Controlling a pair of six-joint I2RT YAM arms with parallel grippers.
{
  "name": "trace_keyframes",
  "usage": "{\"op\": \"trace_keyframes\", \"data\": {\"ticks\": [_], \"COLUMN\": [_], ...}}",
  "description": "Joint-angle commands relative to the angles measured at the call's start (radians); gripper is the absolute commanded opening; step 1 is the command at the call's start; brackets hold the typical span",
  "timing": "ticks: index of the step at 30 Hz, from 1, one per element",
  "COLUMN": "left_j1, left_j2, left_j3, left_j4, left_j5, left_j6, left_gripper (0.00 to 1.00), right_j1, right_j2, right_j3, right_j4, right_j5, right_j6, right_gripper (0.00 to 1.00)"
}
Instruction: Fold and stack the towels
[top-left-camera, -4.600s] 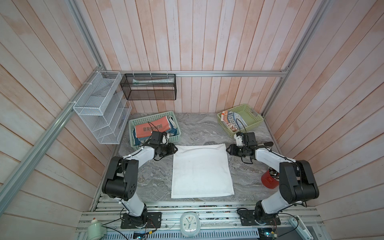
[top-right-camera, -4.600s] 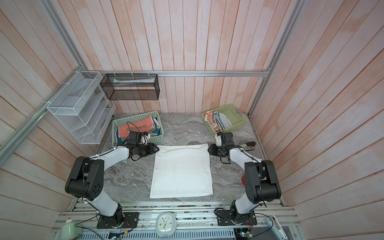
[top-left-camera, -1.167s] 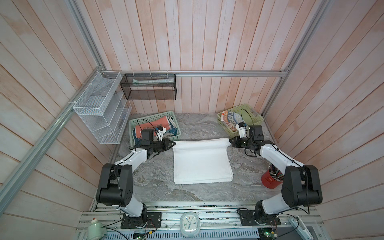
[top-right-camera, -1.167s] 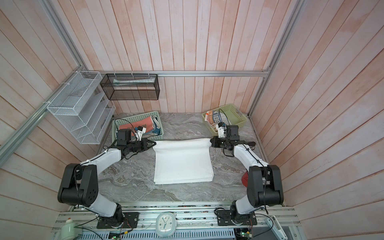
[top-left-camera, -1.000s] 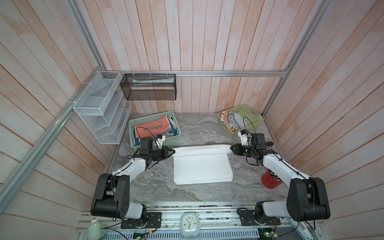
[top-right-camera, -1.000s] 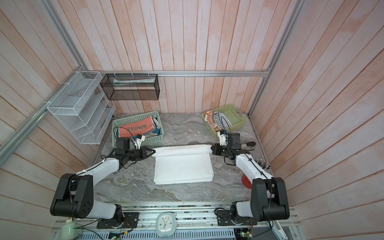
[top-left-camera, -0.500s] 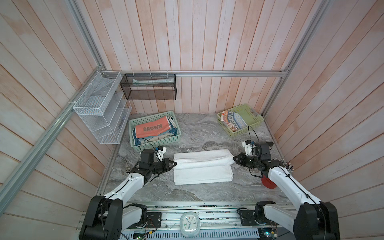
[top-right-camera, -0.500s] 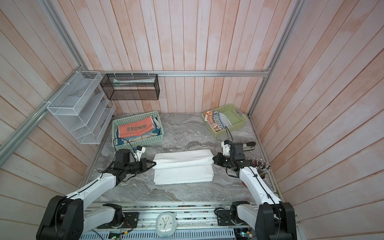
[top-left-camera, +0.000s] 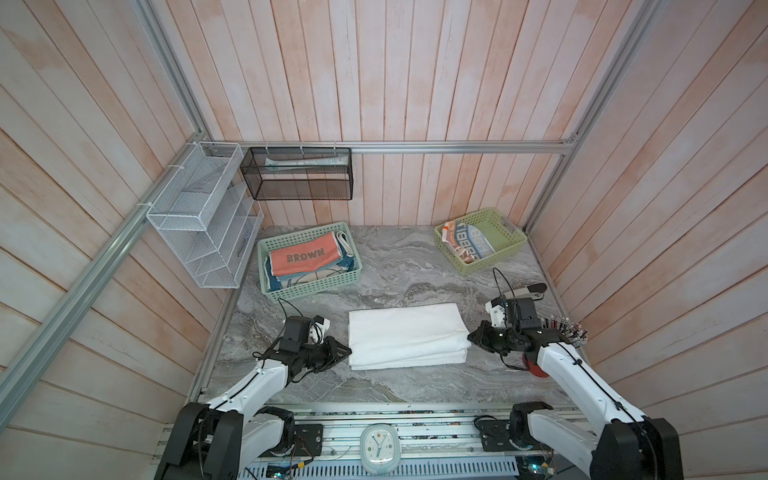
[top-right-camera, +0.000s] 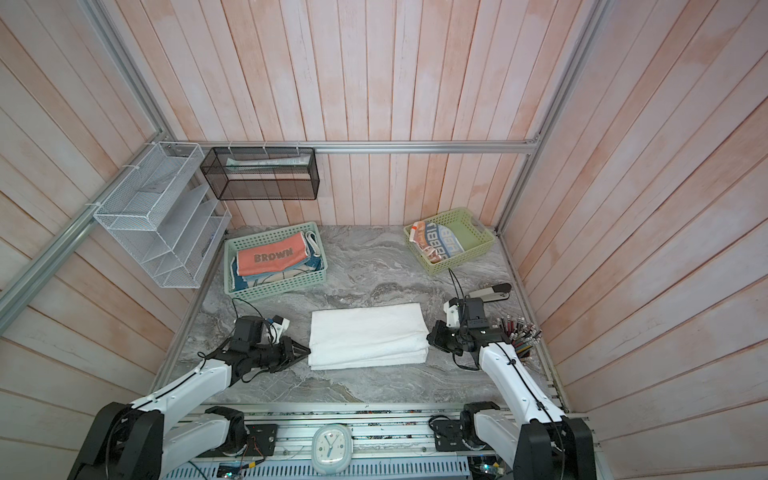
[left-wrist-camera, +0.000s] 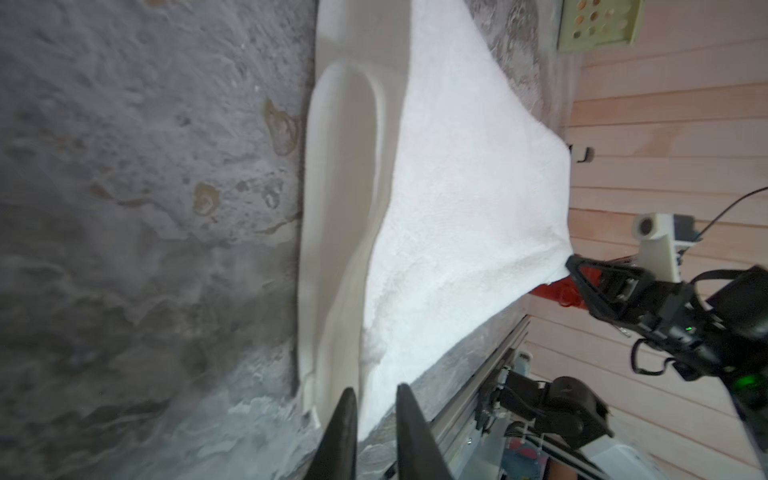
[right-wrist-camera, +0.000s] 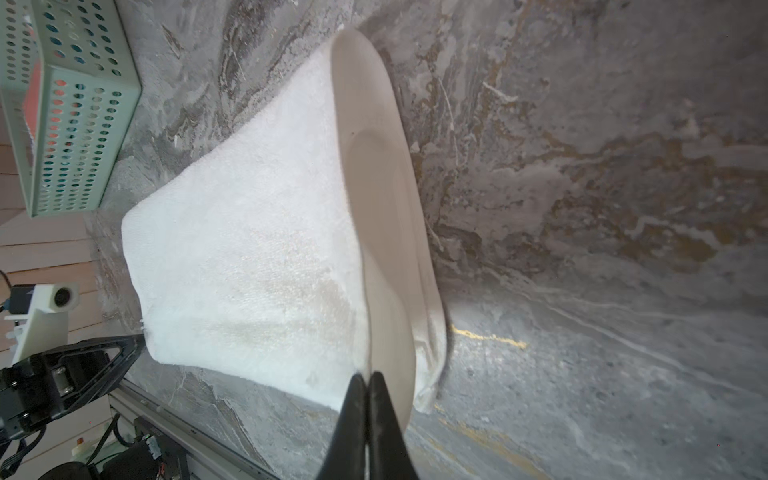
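Marble tabletop: white towel corner between parted left fingers; right fingers at edge, state unclear.

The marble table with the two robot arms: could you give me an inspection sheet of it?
Surface: grey marble tabletop, no spills seen.
Job's things: white towel folded at centre; coral BROWN towel atop others in left green basket; striped towel in right green basket.
Clutter: red pen holder, stapler-like tool, clock on front rail.
Grippers: left gripper slightly open at towel's corner; right gripper pinching the opposite end.
Cables: black loops at both wrists, clear of the towel.
Surroundings: wood-panel walls, white wire rack, black mesh basket.
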Motion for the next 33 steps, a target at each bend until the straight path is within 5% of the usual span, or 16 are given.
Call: {"op": "trace_keyframes", "data": {"ticks": [1,9,19,33], "left_j1": [0.000,0.003,-0.017,-0.100], "left_j2": [-0.034,0.138,0.392,0.567], "left_j3": [0.024,0.177,0.232,0.306], "left_j4": [-0.104,-0.093,0.097,0.194], "left_j5": [-0.097,-0.095,-0.045,-0.027], "left_j6": [-0.022,0.031,-0.005,-0.090], "left_gripper": [0.39,0.49,0.55,0.49], "right_j1": [0.002,0.025,0.275,0.289], "right_j2": [-0.024,0.023,0.268,0.458], "right_j3": [-0.002,0.064,0.174,0.180], "right_j4": [-0.053,-0.062,0.060,0.149], "right_j5": [0.048,0.113,0.189,0.169], "right_j6": [0.019,-0.007,0.002,-0.066], "right_gripper": [0.36,0.44,0.45,0.45]}}
